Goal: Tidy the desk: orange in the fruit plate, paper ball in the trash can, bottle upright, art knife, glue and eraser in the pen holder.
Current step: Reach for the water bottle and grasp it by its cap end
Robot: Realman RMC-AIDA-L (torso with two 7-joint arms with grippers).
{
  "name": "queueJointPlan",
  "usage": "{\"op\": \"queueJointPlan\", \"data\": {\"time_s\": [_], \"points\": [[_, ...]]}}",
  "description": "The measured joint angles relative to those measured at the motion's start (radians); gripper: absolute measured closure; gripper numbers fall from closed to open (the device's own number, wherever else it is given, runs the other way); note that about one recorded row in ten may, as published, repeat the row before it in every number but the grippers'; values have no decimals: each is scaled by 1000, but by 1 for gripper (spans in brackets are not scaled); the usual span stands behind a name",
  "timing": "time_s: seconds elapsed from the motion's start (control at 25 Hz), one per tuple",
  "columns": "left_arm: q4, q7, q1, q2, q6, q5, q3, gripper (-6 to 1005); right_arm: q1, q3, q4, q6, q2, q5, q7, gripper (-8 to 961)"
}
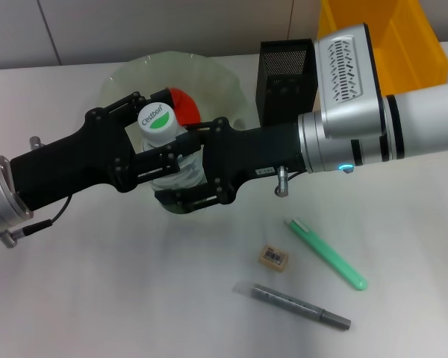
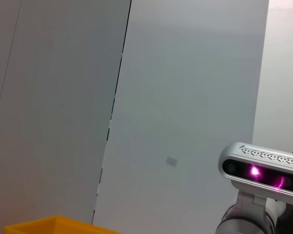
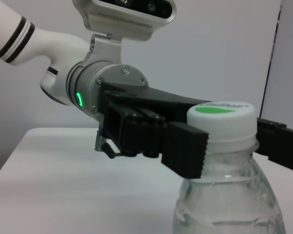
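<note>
Bottle [image 1: 164, 149] upright, just in front of fruit plate [image 1: 127, 74], orange [image 1: 185, 106] already inside. Left gripper [image 1: 151, 142] open around neck below cap. Right gripper [image 1: 181, 175] clamped on body lower down. Eraser [image 1: 273, 257], art knife [image 1: 325, 253], glue [image 1: 302, 306] still outside pen holder [image 1: 287, 82].

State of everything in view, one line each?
bottle: upright, capped
left end effector: open around bottle neck
right end effector: at bottle body
orange: in fruit plate
pen holder: upright
eraser, art knife, glue: lying on desk
</note>
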Motion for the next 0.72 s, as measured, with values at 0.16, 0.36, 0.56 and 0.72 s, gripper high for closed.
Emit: {"op": "queueJointPlan", "data": {"time_s": [0.16, 0.36, 0.56, 0.72], "points": [[0, 0, 2, 0, 4, 0, 2, 200, -1, 0, 0, 1, 0, 10, 0, 186], [0, 6, 4, 0, 5, -2, 0, 290, -2, -1, 5, 1, 0, 16, -1, 186], [0, 8, 3, 0, 18, -2, 1, 513, -1, -2, 9, 1, 0, 16, -2, 186], [0, 8, 5, 0, 22, -2, 2, 515, -3, -2, 9, 2, 0, 21, -11, 186]]}}
